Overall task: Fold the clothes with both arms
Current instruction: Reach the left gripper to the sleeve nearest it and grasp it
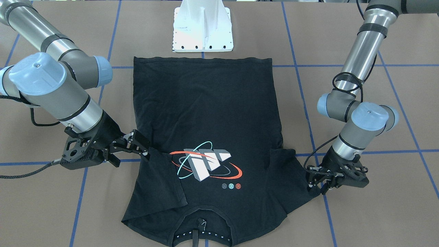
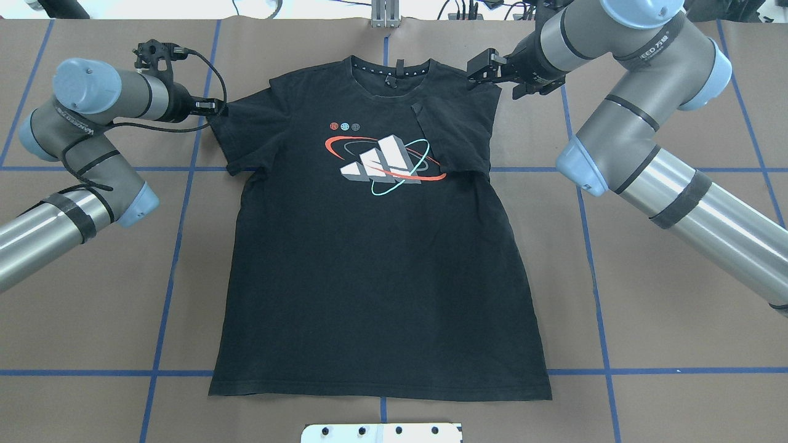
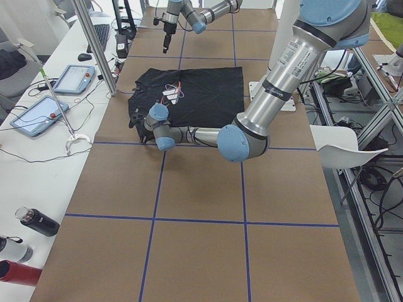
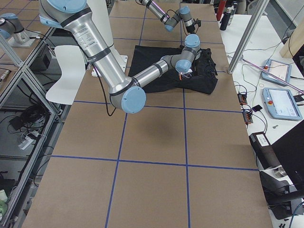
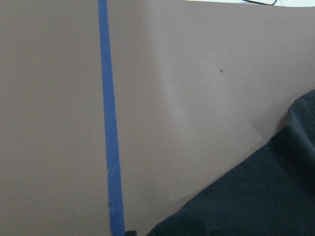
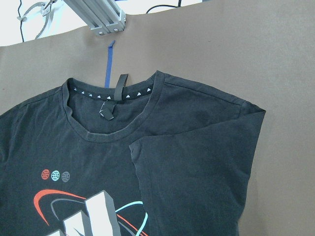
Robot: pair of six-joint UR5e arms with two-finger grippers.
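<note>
The black T-shirt (image 2: pixel 375 264) lies flat, print up, collar (image 2: pixel 394 71) at the far edge. Its right sleeve (image 2: pixel 455 132) is folded inward onto the chest and rests flat beside the print (image 6: pixel 197 172). My right gripper (image 2: pixel 477 69) hovers above that shoulder with nothing in it, and it looks open (image 1: pixel 148 152). My left gripper (image 2: pixel 215 108) sits low at the hem of the spread left sleeve (image 2: pixel 246 132), half open and closing. The left wrist view shows brown table, a blue tape line and a shirt edge (image 5: pixel 256 196).
The white pedestal base (image 1: pixel 203 31) stands just beyond the shirt's bottom hem. Blue tape lines (image 2: pixel 178 246) grid the brown table. An aluminium post (image 6: pixel 98 19) rises past the collar. A side bench holds tablets (image 3: pixel 39 113) and bottles (image 3: pixel 38 221).
</note>
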